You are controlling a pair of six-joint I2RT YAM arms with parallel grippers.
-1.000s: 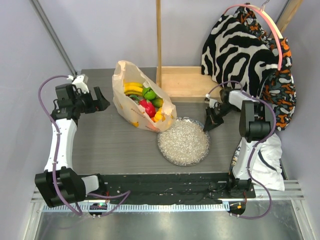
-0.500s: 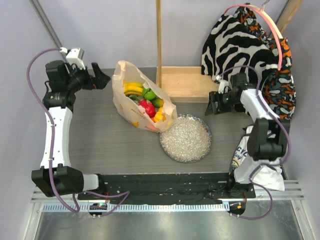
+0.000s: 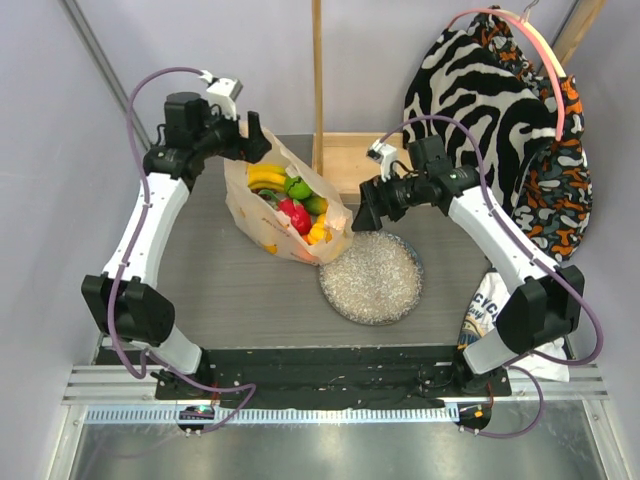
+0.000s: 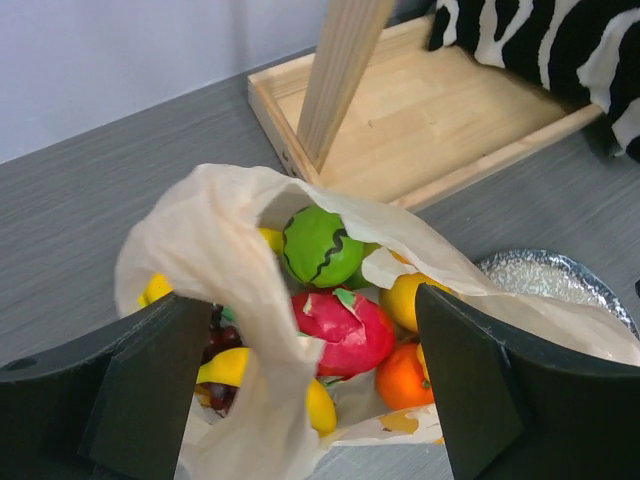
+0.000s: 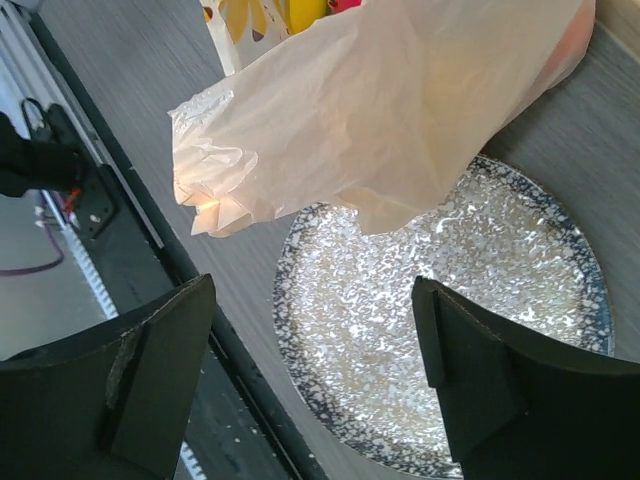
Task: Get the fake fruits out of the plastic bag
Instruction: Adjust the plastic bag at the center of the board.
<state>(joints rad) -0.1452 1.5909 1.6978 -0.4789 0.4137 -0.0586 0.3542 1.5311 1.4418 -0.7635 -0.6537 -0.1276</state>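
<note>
nearby, speckled plate [image 3: 372,285] beside plastic bag [image 3: 246,192], wooden post [image 3: 317,80] behind

The plastic bag [image 3: 262,225] gapes upward, so the fake fruits [image 3: 296,213] lie open from above. An upright wooden post [image 3: 317,80] and a wooden tray [image 3: 375,168] stand close behind its right side; its near end overhangs a speckled plate [image 3: 375,285]. Bare surface [image 3: 215,290] stretches left.

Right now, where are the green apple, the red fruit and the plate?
green apple [image 4: 322,246], left wrist view, its round front.
red fruit [image 4: 345,332], left wrist view, its middle.
plate [image 5: 450,290], right wrist view, bare speckled middle.
</note>
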